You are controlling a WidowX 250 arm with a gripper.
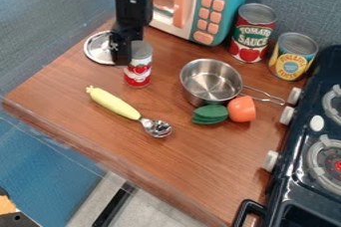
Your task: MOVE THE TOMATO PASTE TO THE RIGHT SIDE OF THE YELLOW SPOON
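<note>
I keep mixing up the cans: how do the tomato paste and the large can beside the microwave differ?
The tomato paste is smaller than the large can. The tomato paste's label is white and red, the large can's mainly red and green. Both stand upright with silvery tops.

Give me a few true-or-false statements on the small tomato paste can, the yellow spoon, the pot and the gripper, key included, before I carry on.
1. The tomato paste can stands upright. True.
2. The yellow spoon lies inside the pot. False: it lies on the wooden counter.
3. The pot's handle points toward the stove. True.
4. The gripper hangs over the stove. False: it is beside the tomato paste can.
</note>
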